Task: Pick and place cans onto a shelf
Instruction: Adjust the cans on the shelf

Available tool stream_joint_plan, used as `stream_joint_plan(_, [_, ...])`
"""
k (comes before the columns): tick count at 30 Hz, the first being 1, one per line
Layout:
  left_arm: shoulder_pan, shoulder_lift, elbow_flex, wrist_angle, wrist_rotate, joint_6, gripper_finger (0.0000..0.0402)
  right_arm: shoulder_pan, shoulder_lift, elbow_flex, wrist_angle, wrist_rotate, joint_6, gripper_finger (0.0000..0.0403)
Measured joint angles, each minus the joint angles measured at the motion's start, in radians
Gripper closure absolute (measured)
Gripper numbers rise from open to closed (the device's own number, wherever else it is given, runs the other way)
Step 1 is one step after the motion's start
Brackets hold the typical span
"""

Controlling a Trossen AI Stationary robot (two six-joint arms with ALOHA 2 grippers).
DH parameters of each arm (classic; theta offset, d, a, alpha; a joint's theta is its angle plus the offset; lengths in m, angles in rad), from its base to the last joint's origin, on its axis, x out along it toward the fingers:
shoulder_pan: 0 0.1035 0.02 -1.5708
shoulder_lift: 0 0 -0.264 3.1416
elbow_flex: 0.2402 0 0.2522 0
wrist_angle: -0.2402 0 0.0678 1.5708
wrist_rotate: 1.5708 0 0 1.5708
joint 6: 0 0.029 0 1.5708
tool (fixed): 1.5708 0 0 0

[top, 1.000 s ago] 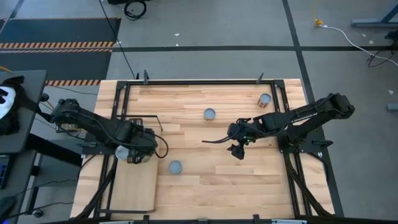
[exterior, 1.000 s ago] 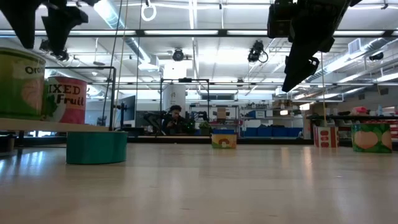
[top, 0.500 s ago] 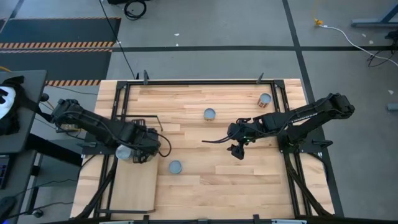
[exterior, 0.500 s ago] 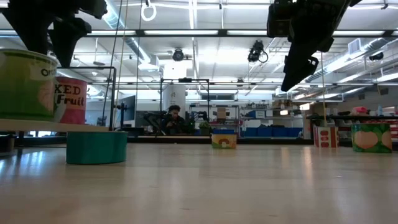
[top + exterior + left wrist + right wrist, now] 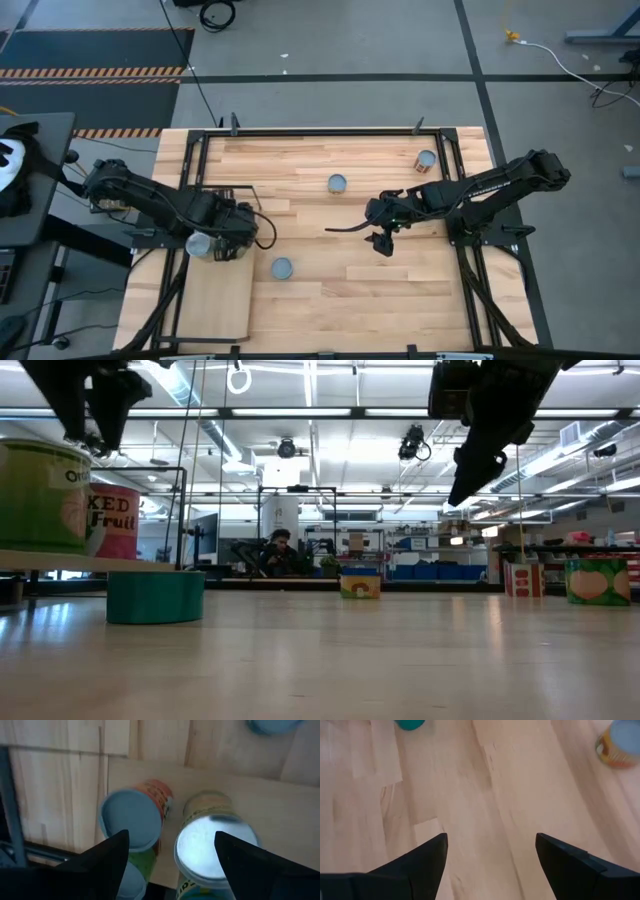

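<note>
The shelf [image 5: 215, 300] lies at the table's near left, raised above the tabletop in the low view [image 5: 60, 560]. On its far end stand a green can [image 5: 35, 495] with a shiny lid [image 5: 215, 845], a red fruit can [image 5: 112, 520] [image 5: 132, 820] and a third can [image 5: 131, 881] at the picture's edge. My left gripper [image 5: 235, 235] [image 5: 170, 835] hovers open above them. Four cans rest on their bases on the table: a teal one [image 5: 282, 268] [image 5: 155, 597], one mid-far [image 5: 337, 183] and two at the right [image 5: 427, 160]. My right gripper [image 5: 380, 240] [image 5: 490, 836] hangs open above the table.
A black metal frame [image 5: 320, 131] runs round the tabletop. Bare planks lie between the two arms and toward the near edge. Beyond the table a person [image 5: 278, 550] sits in the room.
My left gripper has shifted a little toward the table's right edge above the shelf's far end. The green can has slid slightly along the shelf and stands upright.
</note>
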Motion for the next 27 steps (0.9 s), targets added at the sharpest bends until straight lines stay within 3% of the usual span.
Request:
stream_joint_plan(5, [0.036,0.0,0.009,-0.008,-0.13,-0.022,0.0102,0.0,0.0,0.0,0.046,0.031,-0.034,0.01])
stream_joint_plan(10, [0.155,0.0,0.009,-0.001,-0.127,-0.056,0.0121,0.001,0.0,0.0,0.071,0.05,-0.031,0.01])
stream_joint_plan(14, [0.23,0.0,0.009,-0.002,-0.049,-0.044,0.0201,0.005,0.0,0.0,0.068,0.048,-0.006,0.01])
stream_joint_plan(19, [0.293,-0.001,0.009,0.004,0.034,-0.054,0.0373,0.036,0.0,0.0,0.068,0.046,0.017,0.01])
stream_joint_plan(27, [0.405,-0.005,-0.053,0.076,0.178,-0.174,0.0398,0.094,0.0,0.0,0.064,0.047,0.036,0.01])
